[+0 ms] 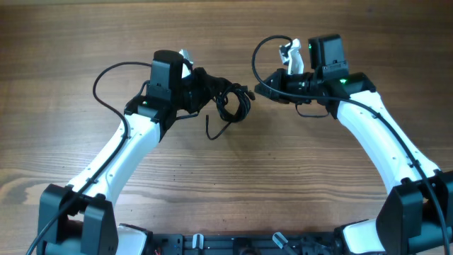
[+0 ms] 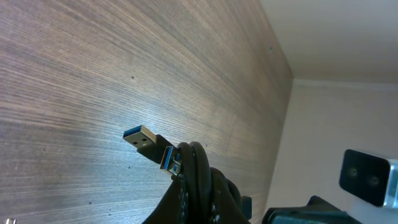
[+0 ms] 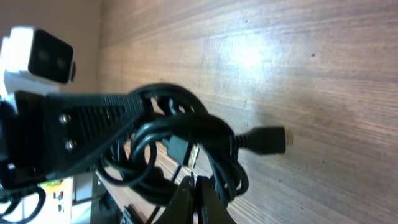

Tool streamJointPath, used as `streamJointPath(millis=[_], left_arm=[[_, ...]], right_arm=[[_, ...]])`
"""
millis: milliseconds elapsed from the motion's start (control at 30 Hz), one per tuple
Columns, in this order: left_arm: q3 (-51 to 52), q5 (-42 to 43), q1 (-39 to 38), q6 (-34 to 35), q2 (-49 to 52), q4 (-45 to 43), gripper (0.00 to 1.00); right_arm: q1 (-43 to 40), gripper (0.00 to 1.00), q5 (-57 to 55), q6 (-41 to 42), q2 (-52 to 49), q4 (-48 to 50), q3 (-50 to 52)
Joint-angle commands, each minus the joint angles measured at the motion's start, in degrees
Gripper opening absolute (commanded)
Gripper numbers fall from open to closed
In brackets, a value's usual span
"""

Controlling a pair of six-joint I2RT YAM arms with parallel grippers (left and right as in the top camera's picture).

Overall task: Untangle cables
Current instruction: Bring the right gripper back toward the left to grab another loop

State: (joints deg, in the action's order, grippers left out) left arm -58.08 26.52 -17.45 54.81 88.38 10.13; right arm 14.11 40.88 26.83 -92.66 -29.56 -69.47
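Observation:
The cables [image 1: 231, 101] are a small tangled coil of thin black cords hanging between my two arms above the wooden table. My left gripper [image 1: 205, 88] is shut on the coil's left side. In the left wrist view the cords [image 2: 198, 165] run between its dark fingers [image 2: 221, 196], and a blue-tongued USB plug [image 2: 147, 140] sticks out to the left. My right gripper [image 1: 259, 91] is shut at the coil's right edge. In the right wrist view its tips [image 3: 195, 186] meet with nothing visible between them. The coil [image 3: 186, 140] loops just in front of them and a black plug [image 3: 272, 138] points right.
A loose cord end [image 1: 211, 131] dangles below the coil toward the table [image 1: 233, 184]. The arms' own thicker wires [image 1: 106, 78] arch beside the left wrist and the right wrist [image 1: 263, 51]. A black base frame [image 1: 233, 244] runs along the near edge.

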Motion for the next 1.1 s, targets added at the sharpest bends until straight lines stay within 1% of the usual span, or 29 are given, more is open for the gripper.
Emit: streamJointPath(millis=[0, 333, 600, 733, 1067], left_arm=[[-0.3, 1.4, 0.3, 1.1, -0.3, 0.0, 0.04], [-0.3, 1.6, -0.3, 1.2, -0.3, -0.3, 0.04], [-0.3, 2.6, -2.4, 1.5, -0.3, -1.7, 0.04], [-0.3, 1.9, -3.7, 4.2, -0.3, -3.0, 0.04], [-0.3, 1.3, -3.8, 5.7, -0.3, -4.1, 0.04]], right_arm=[[0.2, 0.04, -1.0, 2.1, 1.2, 1.5, -0.8], [0.2, 0.04, -6.8, 3.0, 1.2, 1.4, -0.6], [0.2, 0.04, -6.6, 1.6, 1.0, 1.5, -0.5], [0.2, 0.04, -6.6, 1.6, 1.0, 0.7, -0.5], [0.2, 0.04, -4.8, 1.6, 1.0, -0.7, -0.5]])
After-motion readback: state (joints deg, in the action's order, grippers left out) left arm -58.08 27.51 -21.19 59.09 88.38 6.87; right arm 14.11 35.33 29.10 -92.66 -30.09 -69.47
